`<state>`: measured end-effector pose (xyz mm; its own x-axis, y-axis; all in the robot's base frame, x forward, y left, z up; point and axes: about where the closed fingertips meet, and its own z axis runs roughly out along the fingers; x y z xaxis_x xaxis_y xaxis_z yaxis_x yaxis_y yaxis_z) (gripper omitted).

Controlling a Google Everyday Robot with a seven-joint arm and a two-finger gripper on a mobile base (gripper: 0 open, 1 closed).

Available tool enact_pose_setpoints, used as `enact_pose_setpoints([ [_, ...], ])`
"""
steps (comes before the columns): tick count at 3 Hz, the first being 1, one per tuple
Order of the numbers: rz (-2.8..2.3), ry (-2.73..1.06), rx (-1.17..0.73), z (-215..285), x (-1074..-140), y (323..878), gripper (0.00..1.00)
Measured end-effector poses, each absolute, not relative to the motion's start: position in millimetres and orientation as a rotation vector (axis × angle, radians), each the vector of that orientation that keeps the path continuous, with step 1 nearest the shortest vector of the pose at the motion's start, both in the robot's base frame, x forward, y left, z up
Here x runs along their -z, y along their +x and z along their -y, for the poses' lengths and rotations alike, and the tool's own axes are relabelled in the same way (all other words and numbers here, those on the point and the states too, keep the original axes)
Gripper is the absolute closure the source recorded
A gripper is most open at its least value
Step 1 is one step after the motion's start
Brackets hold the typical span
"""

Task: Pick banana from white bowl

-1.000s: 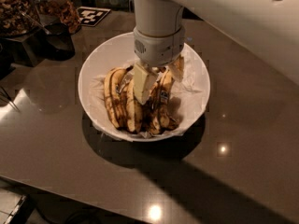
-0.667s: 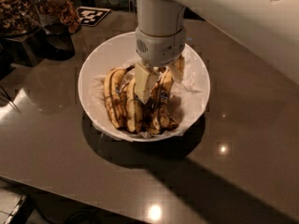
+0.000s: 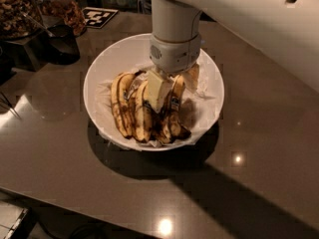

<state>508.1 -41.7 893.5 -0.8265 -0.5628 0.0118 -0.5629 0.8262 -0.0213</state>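
The white bowl (image 3: 97, 71) lined with crumpled white paper stands on the dark tabletop at centre. Several brown-blotched bananas lie side by side in it. The banana (image 3: 174, 117) with a small blue sticker lies right of the middle, its dark end towards the near rim. My gripper (image 3: 174, 94) hangs straight down into the bowl from the white wrist (image 3: 175, 39). It is open, with one cream finger (image 3: 158, 89) left of this banana and the other (image 3: 192, 76) to its right. The wrist hides some of the bananas' far ends.
Two yellower bananas (image 3: 122, 103) lie at the bowl's left. Jars of nuts (image 3: 14, 8) and a dark container (image 3: 61, 45) stand at the back left, by a black-and-white tag (image 3: 99, 17). The white arm (image 3: 249, 19) spans the upper right. The table's front edge (image 3: 75, 203) runs low left.
The wrist and gripper have shifted slightly to the right over the bowl. The finger spacing and the bananas look unchanged.
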Motion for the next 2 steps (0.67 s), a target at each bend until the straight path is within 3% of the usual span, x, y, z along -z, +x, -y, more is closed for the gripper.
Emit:
enact_pose_setpoints([
  [2,2.968,0.906,-0.012,48.8,-879.3,509.6,0.38],
])
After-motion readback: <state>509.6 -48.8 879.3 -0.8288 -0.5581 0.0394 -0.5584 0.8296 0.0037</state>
